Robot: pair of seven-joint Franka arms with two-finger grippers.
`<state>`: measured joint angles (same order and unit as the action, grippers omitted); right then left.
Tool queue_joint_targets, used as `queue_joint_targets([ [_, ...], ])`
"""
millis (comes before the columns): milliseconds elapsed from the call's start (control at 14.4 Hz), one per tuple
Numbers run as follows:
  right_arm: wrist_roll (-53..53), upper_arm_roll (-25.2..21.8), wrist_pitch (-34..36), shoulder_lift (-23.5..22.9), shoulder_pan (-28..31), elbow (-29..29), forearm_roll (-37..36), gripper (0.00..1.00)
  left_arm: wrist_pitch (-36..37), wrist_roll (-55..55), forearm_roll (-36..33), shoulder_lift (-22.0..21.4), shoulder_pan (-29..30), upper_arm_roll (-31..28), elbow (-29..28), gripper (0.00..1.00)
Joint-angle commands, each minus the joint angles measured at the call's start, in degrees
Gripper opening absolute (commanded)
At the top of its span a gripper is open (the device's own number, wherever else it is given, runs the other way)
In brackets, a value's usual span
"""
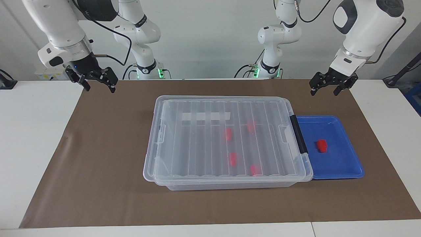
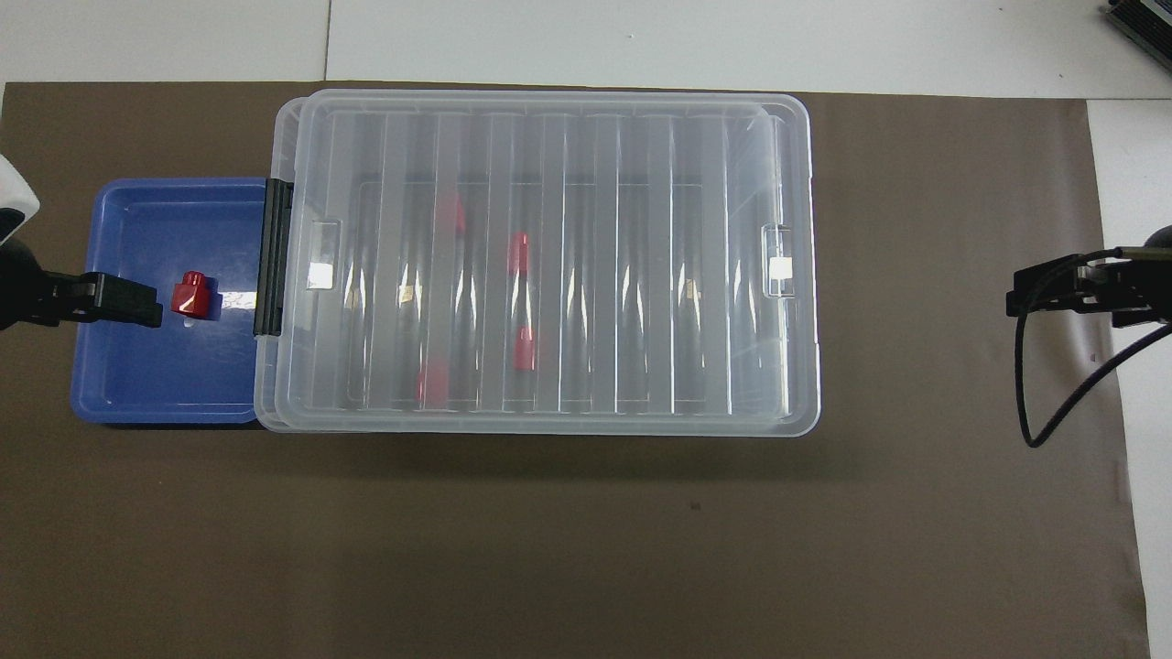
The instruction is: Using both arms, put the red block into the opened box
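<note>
One red block (image 1: pixel 322 145) (image 2: pixel 192 295) lies in a blue tray (image 1: pixel 342 164) (image 2: pixel 146 384). The tray stands against the black-handled end of the clear box (image 1: pixel 230 186) (image 2: pixel 806 275). A ribbed clear lid (image 1: pixel 197 141) (image 2: pixel 568 165) lies on top of the box, covering it. Several more red blocks (image 1: pixel 229 134) show through the lid. My left gripper (image 1: pixel 325 91) (image 2: pixel 137 302) hangs open and empty in the air by the tray. My right gripper (image 1: pixel 99 87) (image 2: pixel 1021 297) hangs open and empty over the mat's edge at the right arm's end.
A brown mat (image 1: pixel 98 164) (image 2: pixel 549 549) covers the middle of the white table (image 1: pixel 33 131). A black cable (image 2: pixel 1062 394) loops down from the right gripper. The black handle (image 1: pixel 299 135) (image 2: pixel 272 256) runs along the box end that meets the tray.
</note>
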<state>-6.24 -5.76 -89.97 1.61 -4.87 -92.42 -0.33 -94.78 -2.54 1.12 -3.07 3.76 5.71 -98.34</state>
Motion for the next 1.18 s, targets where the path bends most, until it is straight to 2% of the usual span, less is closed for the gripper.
queue_joint_targets([
  [0,0.7,0.39,-0.2,-0.12,0.39,0.05,-0.64,1.0,-1.37,-0.09,-1.12,-1.5,-0.42,-0.26,-1.95,1.0],
  [209,0.87,0.39,-1.78,-0.29,0.56,-0.04,-0.55,1.0,-1.63,-0.09,-1.12,-1.67,-0.59,-0.26,-2.47,1.0],
  [348,0.79,0.39,-5.63,-0.9,0.13,-0.82,-0.38,1.0,-1.63,-0.09,-1.12,-1.67,-0.59,-0.26,-2.56,1.0],
  [487,0.87,0.83,-10.9,-3.09,-0.66,-2.31,0.33,1.0,-1.72,-0.09,-1.12,-1.76,-0.59,-0.26,-2.74,1.0],
  [626,0.87,0.83,-16.0,-6.86,-4.16,-2.15,0.41,1.0,-2.5,-0.18,-1.12,-1.85,-0.33,-0.26,-3.52,1.0],
  [835,-0.17,0.83,-22.25,-11.88,-8.13,-1.8,3.14,1.0,-7.15,-0.18,-1.12,-3.16,0.11,-0.35,-7.03,1.0],
  [974,-2.63,0.83,-24.98,-14.61,-11.28,-1.88,2.97,1.0,-12.94,-0.27,-1.03,-4.57,0.11,-0.88,-11.42,1.0],
  [1113,-3.17,0.75,-25.95,-15.58,-11.56,-2.14,2.09,1.0,-17.17,-1.84,-1.12,-4.14,2.12,-0.88,-14.15,1.0],
])
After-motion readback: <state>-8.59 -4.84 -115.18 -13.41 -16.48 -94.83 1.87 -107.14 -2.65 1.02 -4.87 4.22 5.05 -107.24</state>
